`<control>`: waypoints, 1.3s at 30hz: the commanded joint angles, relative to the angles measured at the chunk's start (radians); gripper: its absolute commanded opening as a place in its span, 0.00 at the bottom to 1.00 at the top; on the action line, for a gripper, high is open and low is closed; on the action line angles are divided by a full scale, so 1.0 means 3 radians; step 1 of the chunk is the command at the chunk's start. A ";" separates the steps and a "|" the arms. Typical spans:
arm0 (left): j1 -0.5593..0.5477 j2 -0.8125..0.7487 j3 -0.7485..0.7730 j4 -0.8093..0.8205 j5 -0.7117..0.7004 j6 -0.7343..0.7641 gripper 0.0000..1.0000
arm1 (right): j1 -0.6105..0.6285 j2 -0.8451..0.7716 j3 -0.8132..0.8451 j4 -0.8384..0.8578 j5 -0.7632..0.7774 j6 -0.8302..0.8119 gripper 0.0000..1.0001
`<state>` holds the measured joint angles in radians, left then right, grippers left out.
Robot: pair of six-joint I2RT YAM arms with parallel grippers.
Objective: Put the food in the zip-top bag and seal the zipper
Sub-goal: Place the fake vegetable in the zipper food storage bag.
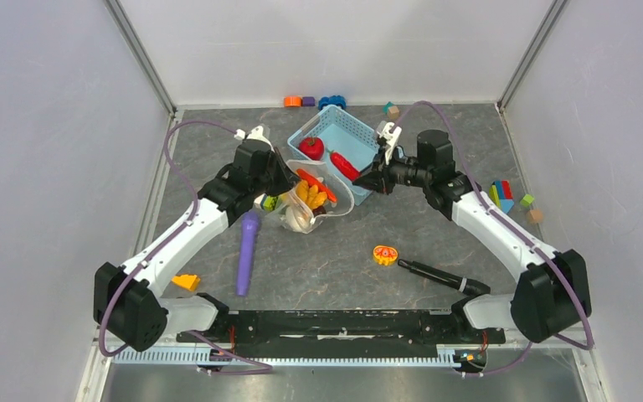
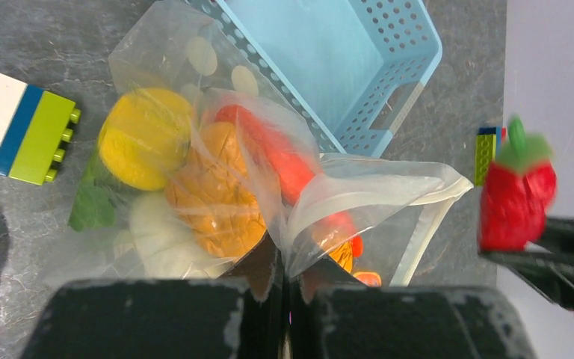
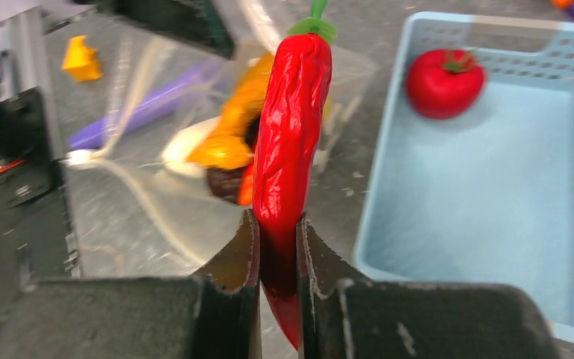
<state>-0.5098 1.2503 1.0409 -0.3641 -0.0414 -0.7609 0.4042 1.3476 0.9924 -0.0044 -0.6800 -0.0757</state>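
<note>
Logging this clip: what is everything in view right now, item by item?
zip-top bag: 1, clear with white dots, beside the basket
food in the bag: several pieces, yellow, orange, white, inside the bag
chili: 1, red, in the right claw
tomato: 1, red, in the basket
basket: 1, light blue, centre-rear of table
stick: 1, purple, front left of the bag
pen: 1, black, front right
round toy: 1, orange-yellow, beside the pen
building blocks: several, mixed colours, scattered around the table
left claw: 1, black, shut on the bag
right claw: 1, black, shut on the chili
</note>
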 commanded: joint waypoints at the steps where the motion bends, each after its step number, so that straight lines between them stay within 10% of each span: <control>1: -0.0012 0.0083 0.0108 0.0189 0.0290 0.0192 0.02 | 0.0050 -0.0256 -0.0033 -0.0397 -0.0693 0.0049 0.00; 14: -0.0330 0.0060 0.0174 0.0135 0.0289 0.0658 0.02 | 0.0504 0.0019 0.0416 -0.1654 0.0253 0.0461 0.00; 39: -0.0913 0.0180 0.0330 0.0166 0.0701 0.1026 0.02 | 0.0789 0.0344 0.0340 -0.0089 0.1470 0.2601 0.00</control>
<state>-0.7681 1.3048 1.0893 -0.3641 0.0734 -0.4755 0.6308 1.4872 1.1400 -0.2398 -0.3359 0.5629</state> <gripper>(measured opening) 0.034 0.158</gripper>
